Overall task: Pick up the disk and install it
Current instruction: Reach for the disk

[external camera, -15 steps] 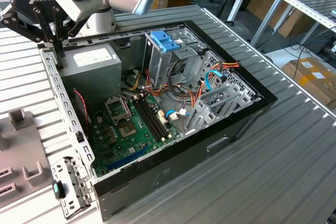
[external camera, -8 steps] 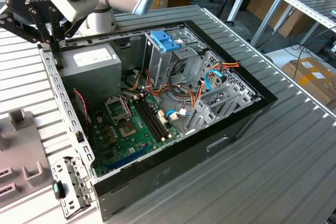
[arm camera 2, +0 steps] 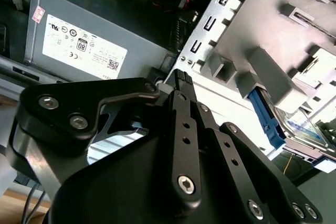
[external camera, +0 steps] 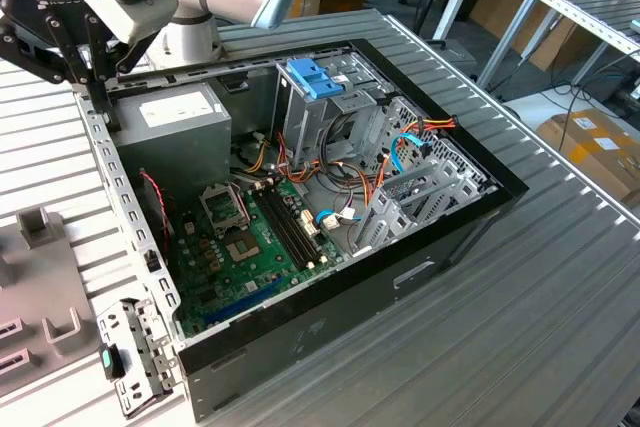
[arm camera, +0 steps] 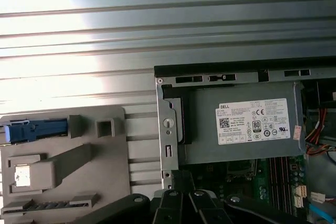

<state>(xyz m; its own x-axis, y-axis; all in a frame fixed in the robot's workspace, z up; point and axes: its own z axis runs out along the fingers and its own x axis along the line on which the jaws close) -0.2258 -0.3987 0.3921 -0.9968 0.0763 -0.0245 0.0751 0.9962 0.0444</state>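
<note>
The disk [arm camera 2: 307, 129] sits in a grey holder [arm camera 2: 262, 66] beside the computer case, its blue caddy rail [arm camera 2: 266, 121] along one edge. In the first wrist view the same blue rail [arm camera: 37, 130] shows at the edge of the grey holder [arm camera: 68, 182]. My gripper [arm camera 2: 179, 78] hangs above the case's rear corner, close to the power-supply box, with its black fingers closed together and nothing between them. From the exterior view it [external camera: 103, 112] is at the case's back left corner, apart from the disk.
The open computer case [external camera: 470, 217] lies on a ribbed metal table [external camera: 560, 307]. Inside are the grey power supply [external camera: 175, 117], a green motherboard [external camera: 250, 247], loose cables and a grey drive cage with a blue latch [external camera: 315, 77].
</note>
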